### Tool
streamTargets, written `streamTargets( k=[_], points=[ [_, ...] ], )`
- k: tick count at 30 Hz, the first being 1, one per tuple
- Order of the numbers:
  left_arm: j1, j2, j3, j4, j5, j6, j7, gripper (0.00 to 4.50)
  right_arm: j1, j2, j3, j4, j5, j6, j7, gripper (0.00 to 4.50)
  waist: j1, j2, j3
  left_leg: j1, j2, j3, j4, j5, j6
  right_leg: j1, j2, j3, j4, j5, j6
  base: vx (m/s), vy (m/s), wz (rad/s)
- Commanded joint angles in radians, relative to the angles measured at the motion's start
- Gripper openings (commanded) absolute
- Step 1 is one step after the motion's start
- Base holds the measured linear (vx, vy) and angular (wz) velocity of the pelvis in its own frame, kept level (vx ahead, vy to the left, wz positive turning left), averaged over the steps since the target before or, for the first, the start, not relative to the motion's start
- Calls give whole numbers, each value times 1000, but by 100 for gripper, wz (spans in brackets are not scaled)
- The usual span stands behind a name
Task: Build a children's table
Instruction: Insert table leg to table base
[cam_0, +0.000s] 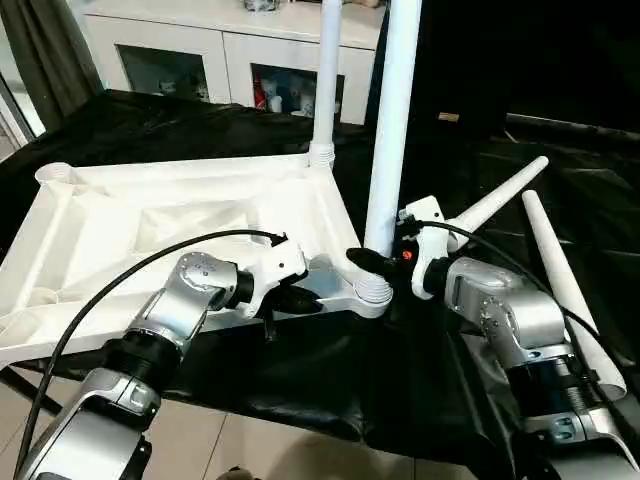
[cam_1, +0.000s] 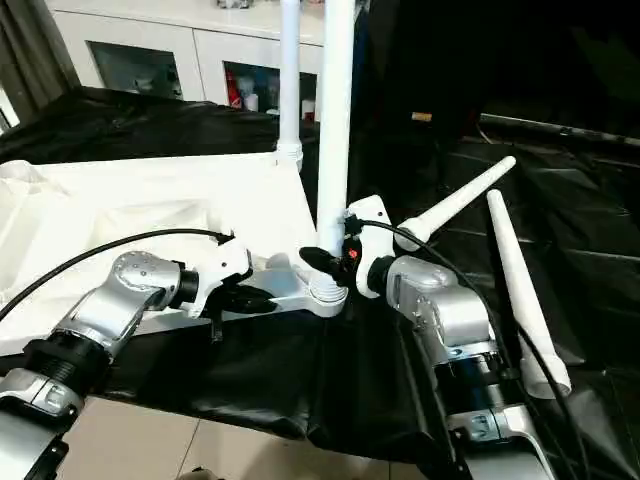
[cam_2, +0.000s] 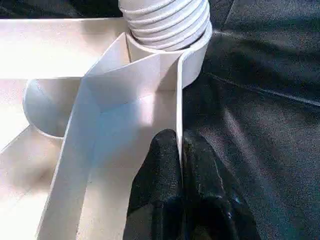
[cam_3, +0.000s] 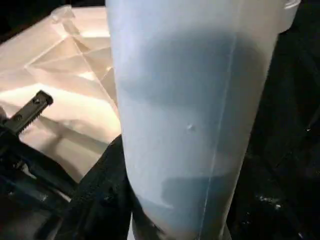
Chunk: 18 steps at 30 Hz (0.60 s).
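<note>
The children's table top lies upside down on black cloth, ribbed underside up. One white leg stands upright in the far right corner socket. A second leg stands in the near right socket, its thread showing above the socket. My right gripper is shut around this leg just above the socket; the leg fills the space beside its black finger. My left gripper is shut on the top's thin near rim beside that socket. Two loose legs lie to the right.
A white cabinet with glass doors stands behind the work surface. Black cloth covers the surface and hangs over its near edge, with tiled floor below. A black cable arcs over my left forearm.
</note>
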<state>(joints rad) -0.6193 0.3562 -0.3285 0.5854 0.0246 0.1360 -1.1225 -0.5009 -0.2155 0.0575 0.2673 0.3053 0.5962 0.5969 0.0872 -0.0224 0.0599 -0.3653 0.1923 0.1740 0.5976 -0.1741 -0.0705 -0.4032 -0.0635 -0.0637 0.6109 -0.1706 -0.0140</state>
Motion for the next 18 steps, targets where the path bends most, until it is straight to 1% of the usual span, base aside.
streamTargets(
  k=[1,2,3,5,6,7,8,9,10,11,12,13,14,15,16,17,18],
  points=[
    [-13,-24,1,-8,-10,-6,5,0,20,12,-7,24,15,-20,4,191,-5,5,-65,18,36,-12,-77,-275,-29,39,-82,50,-92,-385,-140,0,0,0],
    [-7,-27,5,-18,-16,1,6,0,40,22,-26,19,18,-40,3,191,-4,3,-66,17,36,-13,-78,-271,-28,41,-82,49,-90,-374,-143,0,0,0],
    [-5,-29,6,-22,-18,3,7,0,52,28,-38,15,26,-48,4,191,-3,4,-67,17,37,-12,-78,-268,-27,40,-83,50,-89,-366,-144,0,0,0],
    [-2,-30,7,-24,-18,1,11,0,73,42,-60,14,42,-67,7,191,-2,2,-67,16,37,-12,-79,-262,-23,42,-81,49,-86,-345,-154,0,0,0],
    [-1,-30,7,-24,-17,0,13,0,83,49,-68,13,48,-75,7,191,-1,4,-67,18,38,-12,-78,-264,-20,39,-82,50,-87,-343,-157,0,0,0],
    [0,-30,8,-21,-17,-3,16,0,99,53,-66,21,47,-98,12,191,-1,3,-66,17,37,-12,-78,-267,-20,40,-82,50,-87,-346,-158,0,0,0],
    [0,-31,10,-19,-16,-6,19,0,111,56,-62,31,44,-119,17,191,0,8,-67,16,38,-12,-79,-270,-21,41,-83,50,-88,-341,-159,0,0,0],
    [-2,-32,11,-14,-14,-10,22,0,125,65,-62,47,44,-143,19,191,-1,6,-67,15,37,-13,-80,-272,-21,42,-82,49,-87,-342,-158,0,0,0],
    [-2,-32,11,-14,-14,-10,22,0,125,65,-62,47,44,-143,19,191,0,10,-67,17,37,-12,-80,-281,-22,40,-84,49,-89,-348,-158,0,0,0],
    [-6,-33,15,-6,-12,-17,30,0,143,85,-70,79,44,-196,19,191,-1,11,-67,16,36,-14,-80,-288,-22,40,-84,49,-89,-357,-159,0,0,0],
    [-9,-34,17,-2,-11,-20,33,0,145,92,-75,91,43,-213,16,191,-1,11,-66,17,37,-13,-80,-296,-23,38,-84,48,-91,-368,-158,0,0,0],
    [-12,-34,19,2,-10,-22,37,0,148,100,-82,105,40,-234,14,191,-2,12,-65,16,36,-15,-82,-303,-24,41,-85,48,-93,-382,-157,0,0,0],
    [-15,-35,21,4,-9,-23,42,0,151,113,-94,124,40,-261,9,191,-2,15,-64,18,36,-16,-82,-318,-25,38,-85,47,-96,-403,-154,0,0,0],
    [-18,-35,23,7,-8,-24,44,0,156,122,-101,139,36,-287,6,191,-3,14,-63,20,37,-16,-82,-328,-26,36,-85,47,-98,-414,-152,0,0,0],
    [-18,-35,23,7,-8,-24,44,0,156,122,-101,139,36,-287,6,191,-3,14,-63,20,37,-17,-83,-341,-27,35,-85,46,-99,-434,-148,0,0,0],
    [-19,-34,25,9,-7,-27,49,0,169,139,-112,166,38,-338,6,191,-4,15,-62,20,37,-18,-84,-346,-26,35,-86,46,-101,-446,-144,0,0,0],
    [-19,-34,26,10,-7,-28,50,0,172,142,-114,173,39,-348,6,191,-3,18,-62,20,37,-19,-83,-351,-27,34,-87,46,-102,-452,-144,0,0,0]
  ],
)
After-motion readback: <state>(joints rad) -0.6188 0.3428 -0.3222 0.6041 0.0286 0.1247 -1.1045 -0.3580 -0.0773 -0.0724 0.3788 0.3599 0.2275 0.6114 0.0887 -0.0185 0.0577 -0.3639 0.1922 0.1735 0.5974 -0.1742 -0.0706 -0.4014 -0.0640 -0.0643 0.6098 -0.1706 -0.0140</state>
